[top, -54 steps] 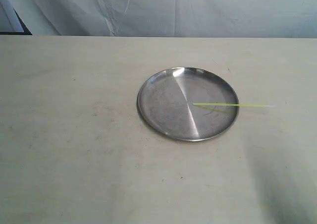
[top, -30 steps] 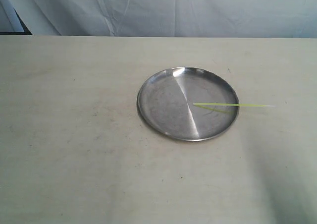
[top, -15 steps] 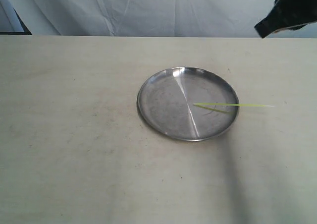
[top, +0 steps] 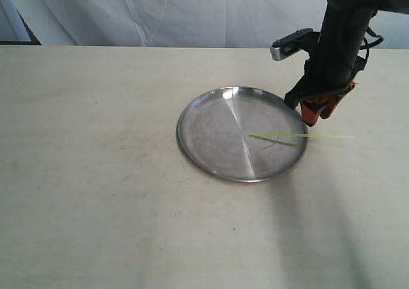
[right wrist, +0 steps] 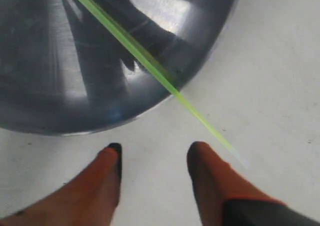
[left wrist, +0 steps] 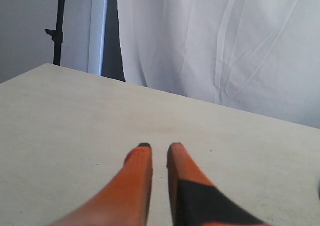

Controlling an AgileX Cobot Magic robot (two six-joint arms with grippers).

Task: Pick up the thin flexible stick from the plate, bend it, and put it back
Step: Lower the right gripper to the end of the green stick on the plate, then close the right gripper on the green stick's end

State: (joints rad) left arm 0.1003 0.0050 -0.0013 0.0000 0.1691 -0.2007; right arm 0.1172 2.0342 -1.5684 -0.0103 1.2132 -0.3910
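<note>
The near part of the table is bare and pale, with a shadow falling across it on the right. Farther in, a little right of centre, sits the round metal plate. The thin yellow-green stick lies straight across the plate's right half. Its inner end is close to the plate's middle. It runs right, crosses over the right rim, and its pale tip sticks out above the table just right of the plate.

Just beyond the stick, on its far side, the right gripper hangs by the plate's far right rim, pointing down. It is close above the part of the stick that crosses the rim but does not touch it. In the right wrist view its two orange fingers stand well apart with nothing between them. The stick passes slantwise just ahead of the fingertips, its pale end nearest one of them.

The left gripper shows only in its own wrist view, over bare table away from the plate. Its fingers are nearly together with only a thin gap, and it holds nothing.

At the far edge of the table hangs a white curtain. A dark stand rises beside it.
</note>
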